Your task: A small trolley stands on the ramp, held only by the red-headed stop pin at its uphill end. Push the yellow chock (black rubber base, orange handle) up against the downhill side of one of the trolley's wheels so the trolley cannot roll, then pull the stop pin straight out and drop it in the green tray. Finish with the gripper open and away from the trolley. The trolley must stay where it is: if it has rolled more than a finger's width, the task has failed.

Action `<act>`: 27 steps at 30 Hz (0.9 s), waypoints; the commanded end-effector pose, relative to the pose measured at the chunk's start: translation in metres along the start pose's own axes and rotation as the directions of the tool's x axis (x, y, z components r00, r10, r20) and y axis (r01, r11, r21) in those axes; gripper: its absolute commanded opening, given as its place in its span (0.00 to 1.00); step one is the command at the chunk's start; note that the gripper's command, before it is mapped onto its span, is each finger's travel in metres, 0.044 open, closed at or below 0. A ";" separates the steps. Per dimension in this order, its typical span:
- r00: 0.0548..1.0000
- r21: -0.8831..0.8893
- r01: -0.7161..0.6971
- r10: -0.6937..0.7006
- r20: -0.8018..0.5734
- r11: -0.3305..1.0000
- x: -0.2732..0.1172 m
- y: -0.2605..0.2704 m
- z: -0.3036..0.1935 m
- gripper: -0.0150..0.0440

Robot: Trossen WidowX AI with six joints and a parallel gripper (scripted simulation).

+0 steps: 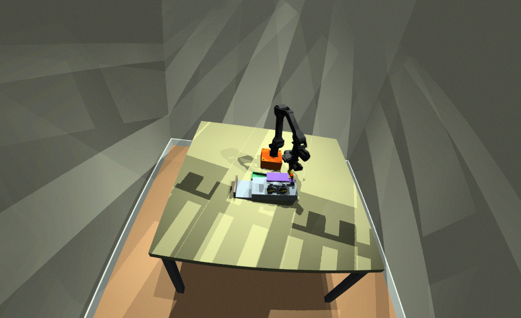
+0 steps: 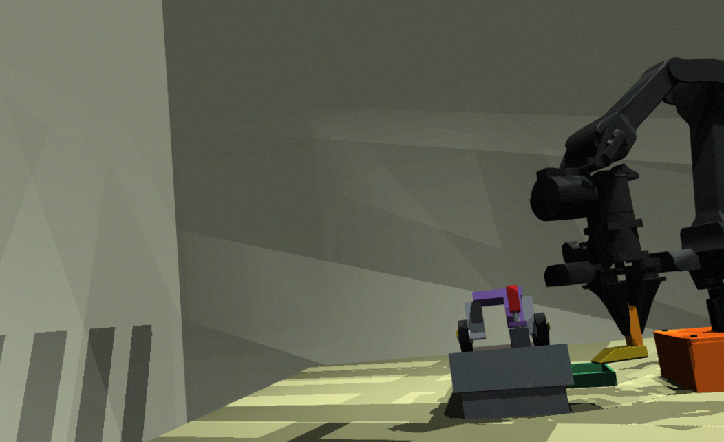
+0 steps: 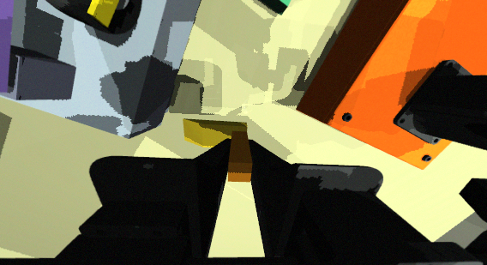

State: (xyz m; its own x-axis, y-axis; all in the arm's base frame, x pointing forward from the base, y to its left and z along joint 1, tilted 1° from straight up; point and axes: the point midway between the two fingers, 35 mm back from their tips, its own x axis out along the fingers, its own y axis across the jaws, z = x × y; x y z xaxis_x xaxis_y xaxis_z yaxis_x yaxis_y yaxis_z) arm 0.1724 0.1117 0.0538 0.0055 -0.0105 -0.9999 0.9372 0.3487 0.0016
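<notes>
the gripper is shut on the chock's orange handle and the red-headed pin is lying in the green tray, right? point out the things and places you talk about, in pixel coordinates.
Not quite: the red-headed pin (image 1: 291,177) (image 2: 512,299) is standing at the end of the purple trolley (image 1: 277,177) (image 2: 489,295) (image 3: 5,55), not lying in the green tray (image 1: 259,174) (image 2: 593,379) (image 3: 286,0), as the exterior view shows. The gripper (image 1: 292,169) (image 2: 634,329) (image 3: 239,143) is indeed shut on the orange handle (image 2: 634,317) (image 3: 240,155).
</notes>
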 end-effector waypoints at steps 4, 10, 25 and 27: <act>1.000 -0.002 -0.018 0.018 -0.008 1.000 -0.024 0.001 -0.001 0.25; 1.000 -0.002 -0.018 0.018 -0.008 1.000 -0.041 0.002 -0.001 0.25; 1.000 -0.002 -0.018 0.018 -0.009 1.000 -0.082 0.006 -0.003 0.25; 1.000 -0.002 -0.018 0.018 -0.009 1.000 -0.087 0.007 -0.003 0.25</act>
State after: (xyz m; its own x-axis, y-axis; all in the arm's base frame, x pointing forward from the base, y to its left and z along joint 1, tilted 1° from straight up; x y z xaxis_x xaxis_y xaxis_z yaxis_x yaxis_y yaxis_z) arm 0.1761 0.1160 0.1309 0.0152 -0.0039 -0.9999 0.9347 0.3551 0.0129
